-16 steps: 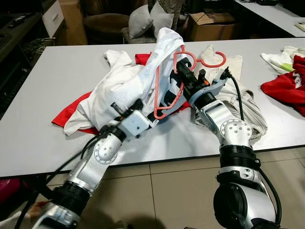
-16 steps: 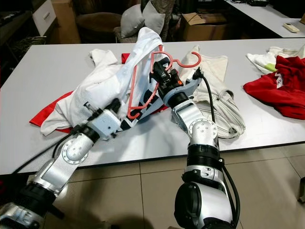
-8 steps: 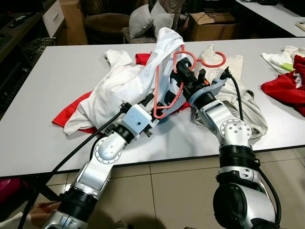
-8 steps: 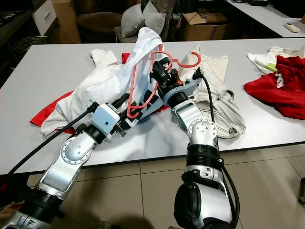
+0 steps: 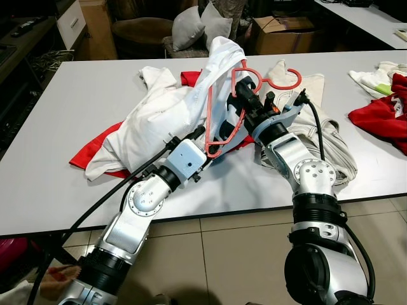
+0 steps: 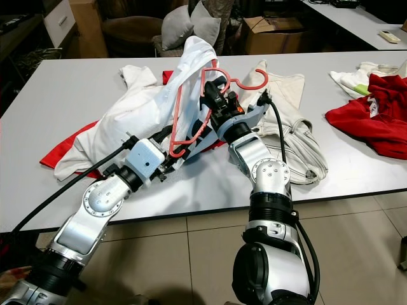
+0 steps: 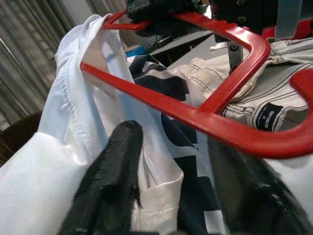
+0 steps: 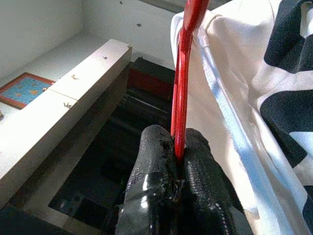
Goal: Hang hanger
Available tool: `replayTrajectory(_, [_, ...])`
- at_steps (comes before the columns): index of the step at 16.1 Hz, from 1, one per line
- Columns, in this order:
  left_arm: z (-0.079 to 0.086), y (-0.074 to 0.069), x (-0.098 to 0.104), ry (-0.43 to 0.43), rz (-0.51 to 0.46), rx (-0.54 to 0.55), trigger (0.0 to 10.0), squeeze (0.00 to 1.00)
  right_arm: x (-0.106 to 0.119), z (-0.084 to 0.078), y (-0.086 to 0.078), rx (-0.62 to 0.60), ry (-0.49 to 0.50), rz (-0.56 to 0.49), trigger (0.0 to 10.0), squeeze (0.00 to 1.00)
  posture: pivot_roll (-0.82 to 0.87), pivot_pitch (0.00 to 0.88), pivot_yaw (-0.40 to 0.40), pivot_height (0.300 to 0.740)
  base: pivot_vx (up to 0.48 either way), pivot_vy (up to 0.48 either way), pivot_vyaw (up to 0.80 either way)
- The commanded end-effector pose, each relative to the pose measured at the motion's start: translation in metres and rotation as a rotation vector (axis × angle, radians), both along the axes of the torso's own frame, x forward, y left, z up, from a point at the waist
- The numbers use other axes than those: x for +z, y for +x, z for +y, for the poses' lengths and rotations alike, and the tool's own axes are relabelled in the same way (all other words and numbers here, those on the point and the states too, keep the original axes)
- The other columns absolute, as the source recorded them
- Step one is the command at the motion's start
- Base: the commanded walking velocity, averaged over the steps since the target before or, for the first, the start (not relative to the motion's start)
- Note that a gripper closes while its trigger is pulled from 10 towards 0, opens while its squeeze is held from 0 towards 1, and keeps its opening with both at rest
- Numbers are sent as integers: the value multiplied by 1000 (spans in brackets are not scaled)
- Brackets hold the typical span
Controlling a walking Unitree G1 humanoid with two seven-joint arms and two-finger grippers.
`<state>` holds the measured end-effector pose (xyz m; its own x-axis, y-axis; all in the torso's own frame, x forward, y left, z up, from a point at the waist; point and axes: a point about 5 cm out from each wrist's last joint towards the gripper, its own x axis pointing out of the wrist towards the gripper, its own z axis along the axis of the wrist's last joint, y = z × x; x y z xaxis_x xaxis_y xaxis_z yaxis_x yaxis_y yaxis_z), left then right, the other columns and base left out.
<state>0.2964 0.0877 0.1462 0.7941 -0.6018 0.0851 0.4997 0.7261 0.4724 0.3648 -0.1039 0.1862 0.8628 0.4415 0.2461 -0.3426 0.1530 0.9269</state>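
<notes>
White table [image 5: 82, 101] strewn with clothes: we see the right gripper [image 8: 175, 147], fingers clamped on the red plastic hanger [image 5: 224, 124], holding it raised above the pile. Left gripper [image 7: 161, 186], fingers apart, touches the white printed T-shirt [image 5: 159, 114] draped over that hanger.

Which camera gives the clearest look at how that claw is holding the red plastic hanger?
The right wrist view: the right claw is pinched shut on the red plastic hanger. The eye views show part of the hanger raised over the table; the left wrist view shows its lower bar.
</notes>
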Motion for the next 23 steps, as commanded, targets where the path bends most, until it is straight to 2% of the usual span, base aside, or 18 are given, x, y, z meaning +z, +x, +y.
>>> replayTrajectory(1, [0,1,2,11,-2,9,10000,1000,11,1,1,0,-2,-36,10000,0,-146,1,9,740,0,0,0])
replayTrajectory(4, [0,14,5,66,-52,107,10000,1000,11,1,1,0,-1,-37,10000,0,-147,1,11,740,0,0,0])
replayTrajectory(8, [-6,21,3,107,-61,133,10000,976,11,1,1,-1,-2,-37,10000,0,-151,1,13,740,0,0,0])
replayTrajectory(9, [-5,23,1,103,-48,152,5451,78,11,0,1,-3,-2,-38,10000,0,-154,0,15,740,0,0,0])
replayTrajectory(10, [-4,24,0,102,-43,159,4235,0,11,0,1,-3,-2,-38,10000,0,-154,0,15,740,0,0,0])
replayTrajectory(11, [-2,25,-2,112,-38,175,0,0,11,0,1,-5,-2,-38,10000,0,-154,0,14,740,0,0,0])
replayTrajectory(16, [4,25,-8,145,-20,201,0,0,12,1,2,3,-6,-40,10000,0,-151,0,3,740,0,0,0])
replayTrajectory(23, [12,28,-11,115,16,245,0,0,13,2,3,2,-3,-42,10000,0,-154,0,10,740,0,0,0])
